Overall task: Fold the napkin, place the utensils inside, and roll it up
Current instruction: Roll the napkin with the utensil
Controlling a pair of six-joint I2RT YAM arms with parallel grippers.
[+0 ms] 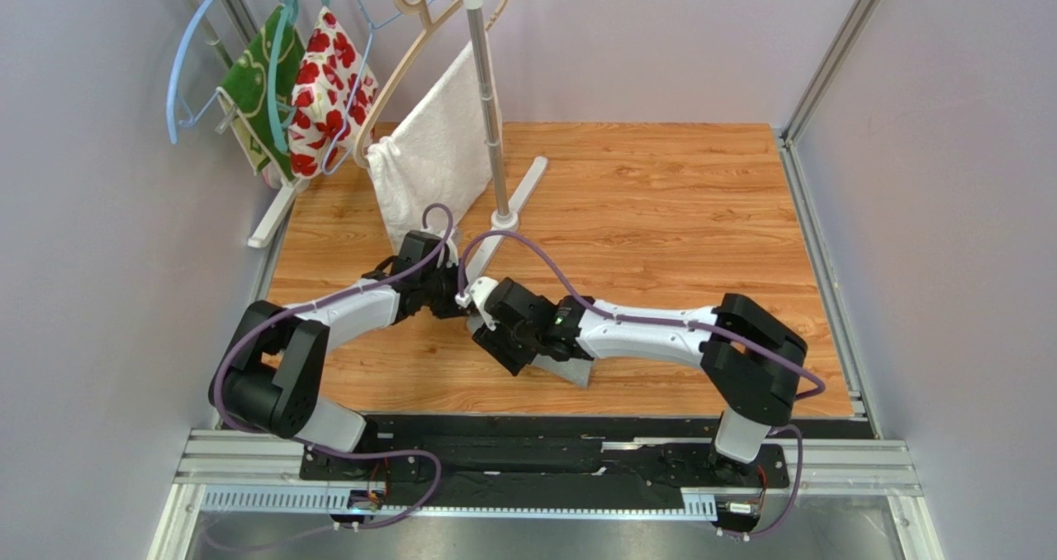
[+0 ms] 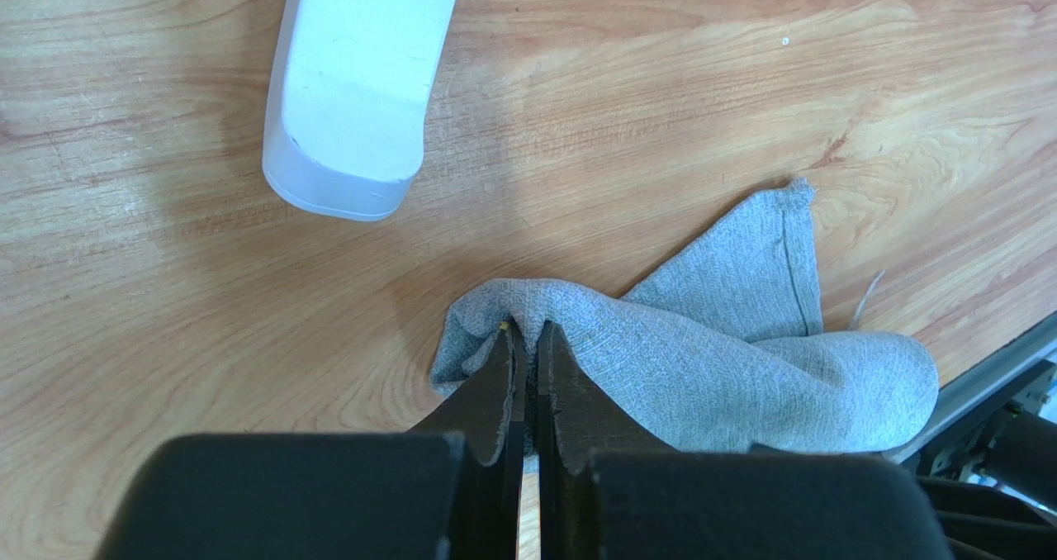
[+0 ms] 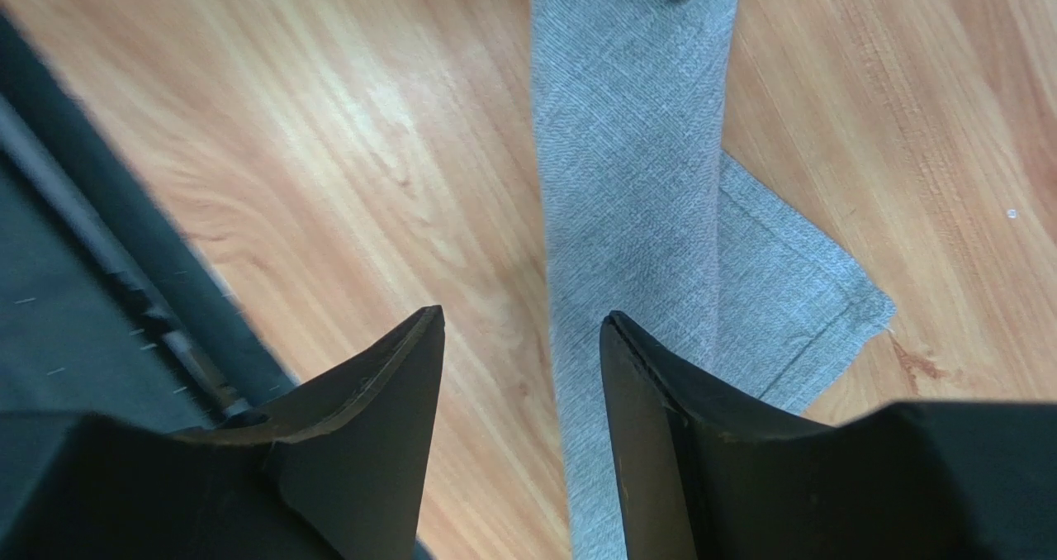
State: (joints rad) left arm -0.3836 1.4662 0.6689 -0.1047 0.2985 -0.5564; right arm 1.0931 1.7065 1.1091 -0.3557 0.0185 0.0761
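Observation:
The grey napkin (image 2: 707,350) lies bunched on the wooden table, and only a small part (image 1: 567,369) shows under the right arm in the top view. My left gripper (image 2: 524,332) is shut on a raised fold at the napkin's edge. In the right wrist view the napkin (image 3: 627,176) stretches as a narrow band up to the left gripper's tip, with a flat corner on the table to the right. My right gripper (image 3: 521,319) is open and holds nothing; one finger sits over the band's edge. Both grippers (image 1: 444,297) (image 1: 494,335) are close together mid-table. The utensils are out of view.
A clothes rack stands at the back left, its white foot (image 2: 354,77) close beyond the left gripper. A white towel (image 1: 428,151) and a red-flowered fabric (image 1: 325,71) hang on it. The black mounting rail (image 3: 75,300) runs along the near table edge.

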